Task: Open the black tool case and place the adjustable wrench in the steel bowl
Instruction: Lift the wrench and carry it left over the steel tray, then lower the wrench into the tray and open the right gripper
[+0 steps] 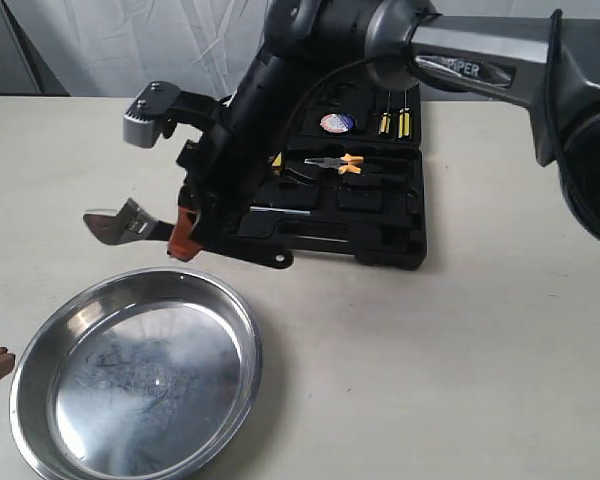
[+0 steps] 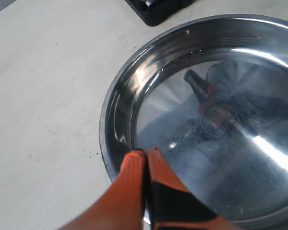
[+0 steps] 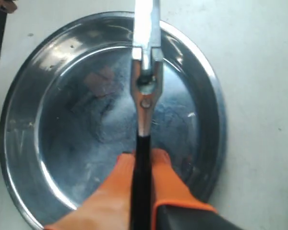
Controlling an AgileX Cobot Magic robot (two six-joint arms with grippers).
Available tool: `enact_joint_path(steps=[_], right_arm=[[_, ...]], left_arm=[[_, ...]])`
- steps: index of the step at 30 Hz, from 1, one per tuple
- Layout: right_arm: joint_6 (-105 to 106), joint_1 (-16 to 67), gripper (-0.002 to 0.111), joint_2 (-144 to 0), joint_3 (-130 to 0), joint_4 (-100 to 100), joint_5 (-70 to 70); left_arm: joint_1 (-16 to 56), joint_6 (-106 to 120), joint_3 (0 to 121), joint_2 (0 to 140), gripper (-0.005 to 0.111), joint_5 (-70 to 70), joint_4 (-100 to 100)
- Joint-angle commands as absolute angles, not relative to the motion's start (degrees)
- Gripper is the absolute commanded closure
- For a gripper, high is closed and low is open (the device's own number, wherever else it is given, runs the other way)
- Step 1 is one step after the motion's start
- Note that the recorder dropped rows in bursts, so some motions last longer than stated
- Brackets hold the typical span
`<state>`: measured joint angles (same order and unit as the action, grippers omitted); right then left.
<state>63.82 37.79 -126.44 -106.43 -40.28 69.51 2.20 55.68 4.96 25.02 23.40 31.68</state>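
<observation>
Above the bowl, right gripper clamps the wrench; left gripper, pinched shut and empty, at its rim; next, likely lower and release.

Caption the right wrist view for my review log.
Right end effector holds the black-handled, silver-jawed adjustable wrench over the wide, shiny round steel bowl, not yet released.

Open black tool case, adjustable wrench raised over empty steel bowl

Black and grey arm with white lettering, looping black cable, silver screwed bracket, orange pincer fingers
</observation>
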Motion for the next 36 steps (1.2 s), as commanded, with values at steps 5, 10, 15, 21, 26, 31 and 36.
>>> enact_joint_path(steps=[5, 10, 15, 21, 26, 31, 36], right_arm=[[64.1, 43.7, 0.109, -128.1, -102.4, -41.3, 70.0], [64.1, 46.7, 0.109, -131.3, -102.4, -42.1, 65.6], [64.0, 49.3, 0.109, -133.5, -102.4, -41.4, 61.1], [63.3, 50.6, 0.109, -134.9, -102.4, -40.2, 56.6], [62.9, 51.3, 0.109, -135.0, -102.4, -35.6, 53.0], [59.4, 52.0, 0.109, -135.0, -102.4, -27.5, 51.5], [58.9, 52.4, 0.109, -135.0, -102.4, -26.2, 50.8]], left_arm=[[2.4, 55.6, 4.8, 23.7, 0.107, 22.6, 32.8], [2.4, 55.6, 4.8, 23.7, 0.107, 22.6, 32.8], [2.4, 55.6, 4.8, 23.7, 0.107, 22.6, 32.8], [2.4, 55.6, 4.8, 23.7, 0.107, 22.6, 32.8], [2.4, 55.6, 4.8, 23.7, 0.107, 22.6, 32.8], [2.4, 55.6, 4.8, 23.7, 0.107, 22.6, 32.8], [2.4, 55.6, 4.8, 23.7, 0.107, 22.6, 32.8]])
